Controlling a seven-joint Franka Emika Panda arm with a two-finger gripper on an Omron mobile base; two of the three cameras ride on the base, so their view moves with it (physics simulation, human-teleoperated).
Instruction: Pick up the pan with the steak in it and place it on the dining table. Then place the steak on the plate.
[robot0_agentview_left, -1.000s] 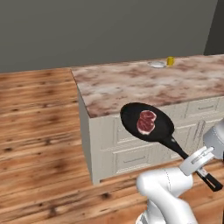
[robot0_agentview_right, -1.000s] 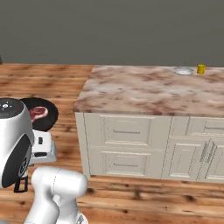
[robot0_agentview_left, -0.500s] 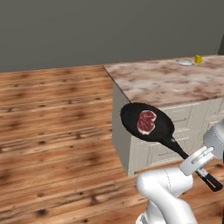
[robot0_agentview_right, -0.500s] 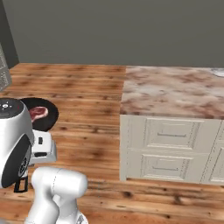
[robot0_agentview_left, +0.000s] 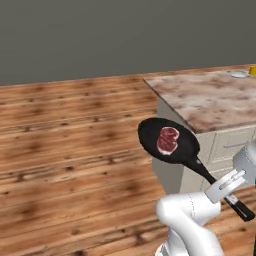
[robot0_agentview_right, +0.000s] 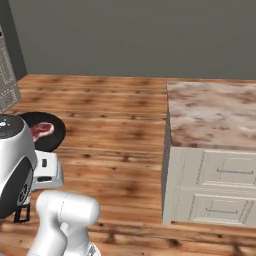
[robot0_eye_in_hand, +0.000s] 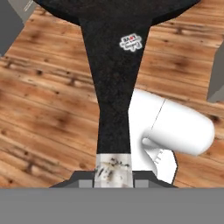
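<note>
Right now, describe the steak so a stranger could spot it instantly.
Find the marbled dining table; just off its near corner, the gripper holds a black pan above the wooden floor. The steak lies in it: red-pink with a white rim.

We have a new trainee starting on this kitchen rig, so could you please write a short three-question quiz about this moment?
1. True or false: the steak lies inside the pan.
2. What is under the pan right now? A) wooden floor B) the dining table C) a plate
3. Fill in: the hand is shut on the pan's ____.

Key: 1 true; 2 A; 3 handle. The pan is carried in the air beside the table's corner, not yet over its marbled top.
</note>
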